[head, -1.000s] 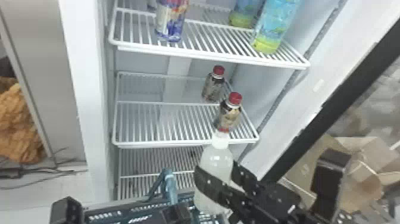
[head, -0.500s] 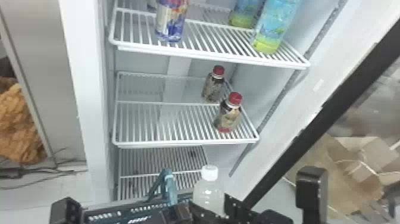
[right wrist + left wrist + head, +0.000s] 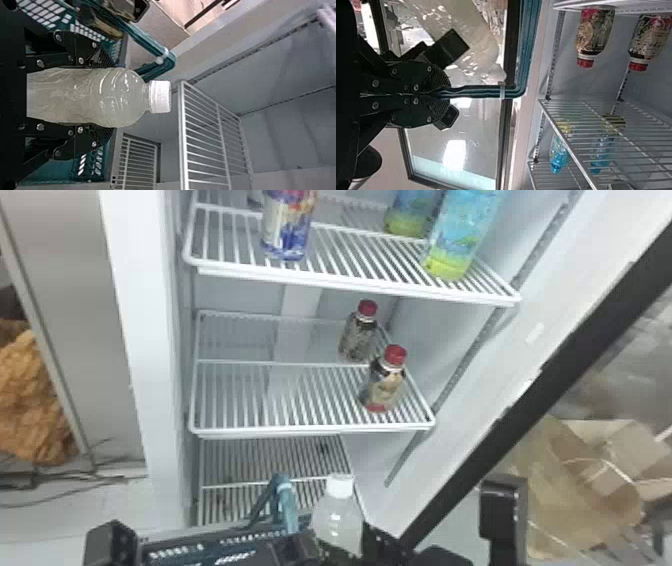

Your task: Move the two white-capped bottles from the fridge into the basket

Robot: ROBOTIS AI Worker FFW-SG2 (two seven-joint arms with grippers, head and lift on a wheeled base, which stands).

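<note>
"Head view, starting from the left: where is the basket (image 3: 177,552) sitting?"

"It is sitting low, in front of the fridge (image 3: 135,315). The left gripper (image 3: 449,93) is pinching the basket's handle (image 3: 283,505), its fingers closing tightly on it, as the left wrist view is showing."

"And just right of that handle?"

"The white-capped bottle (image 3: 337,520) is rising there, beside the basket's handle. The right gripper (image 3: 117,96) is holding it, one finger on each side, so the gap is matching the bottle's body."

"Which way is the bottle running?"

"Its long axis is following the fingers. The base is lying back toward the palm, while the white cap (image 3: 160,96) is pointing out past the fingertips. In the room, the bottle is standing roughly upright, cap uppermost."

"So the right arm is doing the placing?"

"Probably; it is being the nearer one, with the bottle already sitting between its jaws. The left is likely steadying the basket. The coming move is turning on where that base is aiming; whether it is clearing the basket's rim, nobody is able to tell."

"Anything farther right?"

"Two red-capped bottles (image 3: 385,382) are standing on a shelf (image 3: 310,433) beyond the basket; the task is leaving those alone."
</note>
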